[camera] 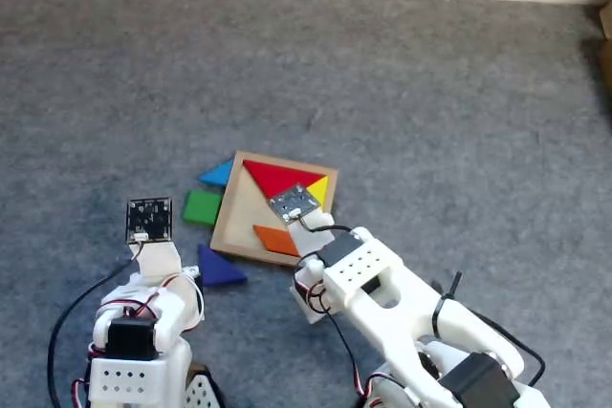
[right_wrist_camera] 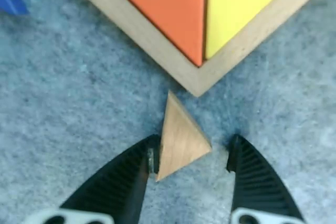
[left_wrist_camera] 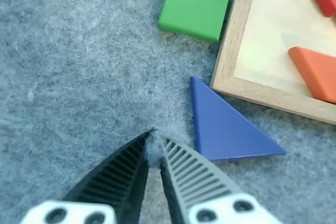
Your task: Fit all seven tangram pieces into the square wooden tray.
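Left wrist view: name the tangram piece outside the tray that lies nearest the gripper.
The dark blue wooden triangle, flat just beside the left gripper's tips. The green wooden square lies farther off, by the square wooden tray's edge.

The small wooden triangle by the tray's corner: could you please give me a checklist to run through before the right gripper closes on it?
1. The wooden triangle sits between the right gripper's open fingers: ok.
2. Both fingers touch it: not ok; one touches, the other stands apart.
3. It lies flat on the carpet: ok.
4. The tray has bare floor left: ok.
5. The left gripper is out of the way: ok, shut over carpet beside the blue triangle.
6. Other pieces are placed: not ok; the green square lies outside the tray.
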You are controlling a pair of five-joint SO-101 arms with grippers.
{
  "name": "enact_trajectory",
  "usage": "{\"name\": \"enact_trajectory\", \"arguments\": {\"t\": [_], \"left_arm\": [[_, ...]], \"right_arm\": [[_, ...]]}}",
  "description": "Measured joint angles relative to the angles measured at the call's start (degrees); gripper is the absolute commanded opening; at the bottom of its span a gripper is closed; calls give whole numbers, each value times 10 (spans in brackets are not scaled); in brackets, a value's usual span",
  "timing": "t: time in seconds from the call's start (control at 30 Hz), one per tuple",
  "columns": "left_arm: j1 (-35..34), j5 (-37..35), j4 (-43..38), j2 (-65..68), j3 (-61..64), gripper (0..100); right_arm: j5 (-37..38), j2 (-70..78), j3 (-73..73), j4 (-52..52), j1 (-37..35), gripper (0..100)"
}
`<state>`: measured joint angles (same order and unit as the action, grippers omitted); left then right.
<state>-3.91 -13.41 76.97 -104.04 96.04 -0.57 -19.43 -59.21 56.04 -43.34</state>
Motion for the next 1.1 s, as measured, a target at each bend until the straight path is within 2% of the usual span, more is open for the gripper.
{"name": "enact_trajectory", "arguments": {"t": [0.27, 1.1], "left_arm": [[0, 0, 0, 0, 0, 5], [0, 0, 0, 0, 0, 5]], "right_arm": [[0, 0, 1, 0, -9, 149], [16, 0, 4, 13, -8, 149]]}}
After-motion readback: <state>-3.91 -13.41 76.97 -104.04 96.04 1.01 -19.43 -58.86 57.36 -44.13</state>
